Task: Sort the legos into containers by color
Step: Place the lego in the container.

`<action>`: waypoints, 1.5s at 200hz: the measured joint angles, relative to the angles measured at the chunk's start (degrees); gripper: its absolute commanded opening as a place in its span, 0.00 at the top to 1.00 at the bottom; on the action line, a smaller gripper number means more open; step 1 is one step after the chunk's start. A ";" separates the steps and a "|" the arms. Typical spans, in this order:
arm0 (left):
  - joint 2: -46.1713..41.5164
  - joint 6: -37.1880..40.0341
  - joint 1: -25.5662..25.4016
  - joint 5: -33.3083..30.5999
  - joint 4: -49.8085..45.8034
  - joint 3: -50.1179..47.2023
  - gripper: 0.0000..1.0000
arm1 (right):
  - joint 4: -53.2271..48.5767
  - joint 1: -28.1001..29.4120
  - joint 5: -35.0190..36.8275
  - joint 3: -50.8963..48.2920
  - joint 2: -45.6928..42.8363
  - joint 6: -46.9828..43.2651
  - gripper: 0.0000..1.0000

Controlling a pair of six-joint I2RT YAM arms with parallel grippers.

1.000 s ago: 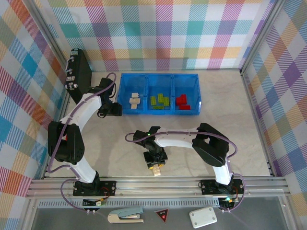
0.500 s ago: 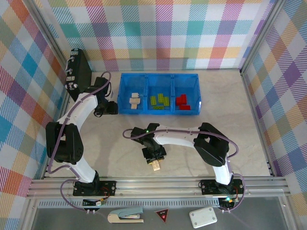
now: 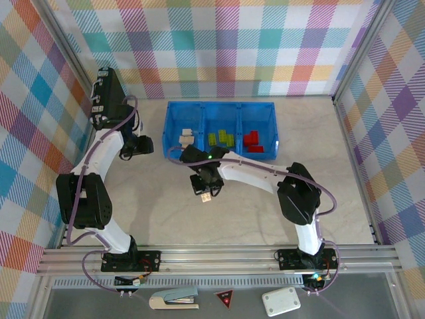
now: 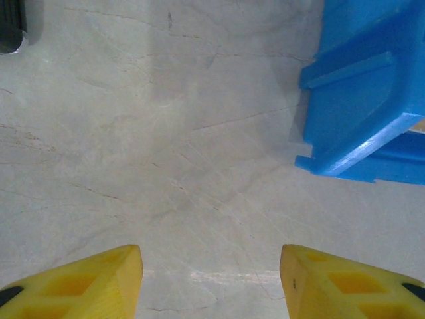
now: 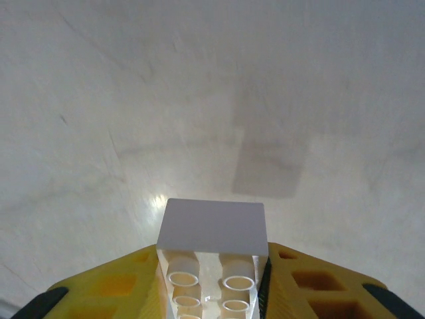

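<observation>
While cream, green and red legos (image 3: 220, 139) already sit sorted in the blue containers (image 3: 219, 104), the right tool (image 5: 211, 259) clamps the seemingly last cream lego (image 5: 211, 229) over the table (image 3: 153, 206) near them; the left tool (image 4: 211, 279) stands partly open, empty.

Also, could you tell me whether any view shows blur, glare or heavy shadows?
Right wrist view: table softly blurred, a small glare spot beside the held cream brick, its square shadow ahead. Left wrist view: crisp veins, faint shadow beside the blue tray. Top view: sharp, evenly lit.
</observation>
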 measured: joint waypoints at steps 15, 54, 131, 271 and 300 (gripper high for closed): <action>-0.20 -0.02 0.09 0.20 0.15 -0.17 0.43 | 2.34 -1.11 0.66 1.60 0.39 -2.43 0.63; -0.72 -0.46 0.09 0.57 1.03 -0.83 0.43 | 7.65 -4.22 0.72 10.97 5.49 -6.51 0.63; -0.94 -0.63 0.09 0.61 1.29 -1.05 0.43 | 8.20 -8.92 -1.27 37.75 23.28 -8.59 0.63; -1.49 -0.85 0.09 1.31 1.29 -1.11 0.43 | 18.03 -12.55 -3.50 48.09 36.35 -6.69 0.63; -1.49 -0.85 0.09 1.62 1.29 -1.11 0.42 | 20.31 -12.55 -4.61 50.16 37.92 -6.08 0.52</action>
